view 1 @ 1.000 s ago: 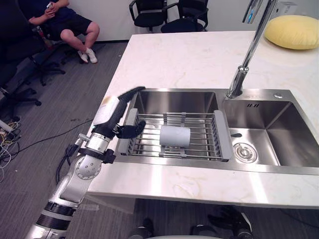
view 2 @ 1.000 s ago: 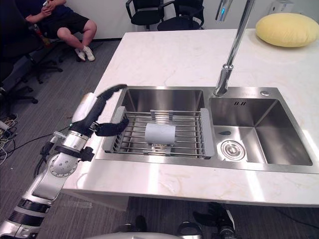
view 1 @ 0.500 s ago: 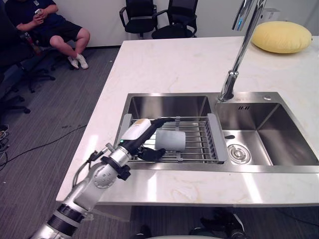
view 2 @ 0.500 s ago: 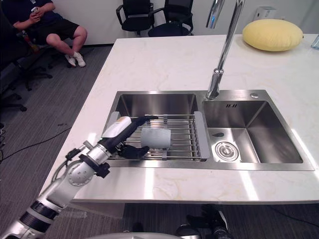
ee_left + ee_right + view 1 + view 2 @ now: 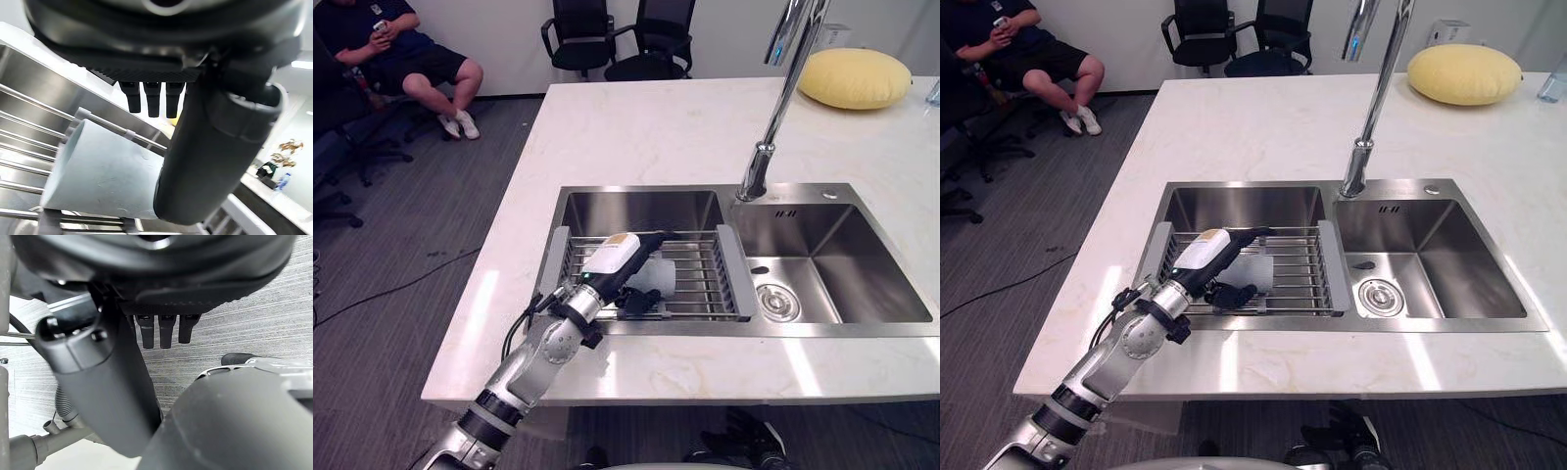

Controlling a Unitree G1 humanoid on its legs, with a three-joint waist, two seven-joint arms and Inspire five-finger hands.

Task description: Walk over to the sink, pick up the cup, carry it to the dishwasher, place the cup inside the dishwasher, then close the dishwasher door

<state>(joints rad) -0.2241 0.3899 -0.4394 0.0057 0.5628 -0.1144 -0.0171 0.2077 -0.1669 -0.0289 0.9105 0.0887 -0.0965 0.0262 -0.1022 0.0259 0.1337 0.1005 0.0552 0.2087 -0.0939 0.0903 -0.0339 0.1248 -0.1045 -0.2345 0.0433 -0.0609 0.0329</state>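
A pale grey cup (image 5: 663, 275) lies on its side on a wire rack (image 5: 705, 279) set across the left basin of the steel sink (image 5: 646, 206). My left hand (image 5: 615, 257) reaches over the rack from the near left. Its straight fingers lie over the top of the cup and its thumb (image 5: 636, 300) sits at the cup's near side. In the left wrist view the cup (image 5: 107, 181) lies between the fingers (image 5: 152, 98) and the thumb (image 5: 205, 161), which touches it. My right hand (image 5: 98, 382) hangs over the grey floor with relaxed fingers and holds nothing.
A tall faucet (image 5: 773, 108) rises behind the divider, beside the right basin (image 5: 842, 264). A yellow cushion (image 5: 854, 78) lies on the white counter at the far right. A person (image 5: 401, 49) sits at the far left near black office chairs (image 5: 607, 39).
My left hand has moved right from the rack's left end, over the rack, until it brackets the cup. The camera has shifted as well; the cup has stayed on the rack.
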